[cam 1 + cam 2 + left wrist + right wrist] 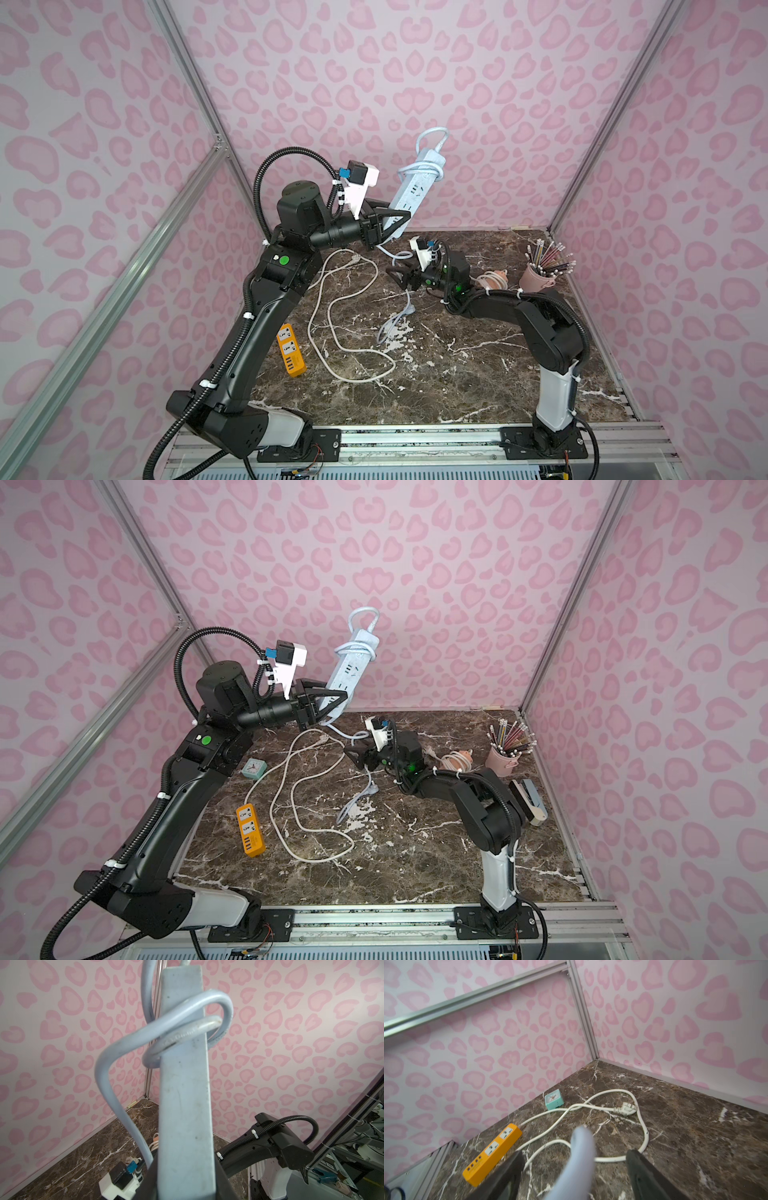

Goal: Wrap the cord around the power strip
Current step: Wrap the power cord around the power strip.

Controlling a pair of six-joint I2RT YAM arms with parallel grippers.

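High above the table (457, 365), left gripper (392, 224) holds power strip (417, 183) clear.

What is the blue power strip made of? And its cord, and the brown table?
The power strip looks like hard plastic: flat, matte pale blue sides with scuffs and specks. Its cord seems rubbery or soft plastic, since it bends in smooth, slightly shiny loops. The table looks like polished marble, dark brown with white veins, though it could be a printed surface.

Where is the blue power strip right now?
In both top views the blue power strip is held tilted, off the table, in the left tool, near the back wall and higher than the right tool.
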